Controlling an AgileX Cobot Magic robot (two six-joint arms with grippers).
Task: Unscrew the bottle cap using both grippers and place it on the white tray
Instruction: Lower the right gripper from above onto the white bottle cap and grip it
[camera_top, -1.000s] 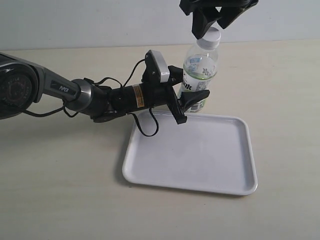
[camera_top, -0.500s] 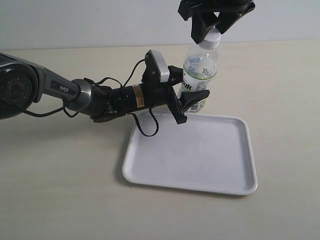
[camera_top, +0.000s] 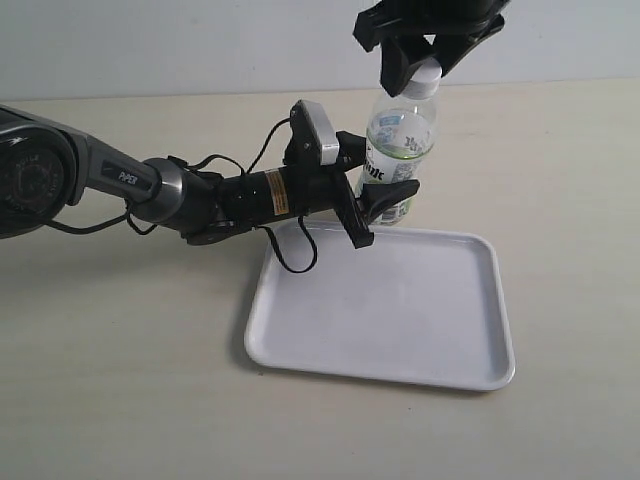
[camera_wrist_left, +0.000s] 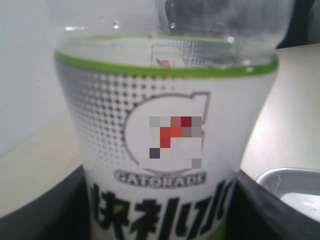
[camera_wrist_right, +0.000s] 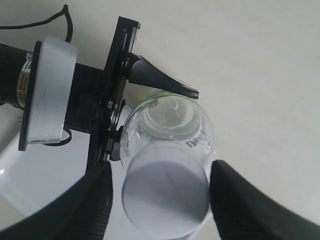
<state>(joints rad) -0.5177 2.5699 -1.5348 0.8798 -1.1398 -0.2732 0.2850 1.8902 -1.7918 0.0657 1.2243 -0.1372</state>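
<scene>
1. Looking at the exterior view, you have the bottle (camera_top: 398, 150) held upright above the table (camera_top: 120, 380), its base just beyond the far rim of the white tray (camera_top: 400, 310).
2. Your left gripper (camera_top: 382, 212) reaches in from the left, lying nearly level, and is clamped on the bottle's lower body across the label, one finger in front and one behind.
3. In the left wrist view the label fills most of the picture, and the dark fingers (camera_wrist_left: 45, 210) press against both sides of the bottle (camera_wrist_left: 165, 150). A rounded corner of the tray (camera_wrist_left: 295, 180) shows beside it.
4. The bottle cap (camera_top: 425, 78) is on the bottle's neck, not yet on the tray.
5. Your right gripper (camera_top: 420, 68) hangs over the bottle from above, with its fingers down on either side of the cap.
6. In the right wrist view the fingers (camera_wrist_right: 75, 205) flank the cap (camera_wrist_right: 165, 195). A thin gap shows on one side, and the other finger sits right at the cap's edge. So the jaws stand apart around the cap, not clamped on it.
7. The same view looks down past the cap to the left gripper holding the bottle below.
</scene>
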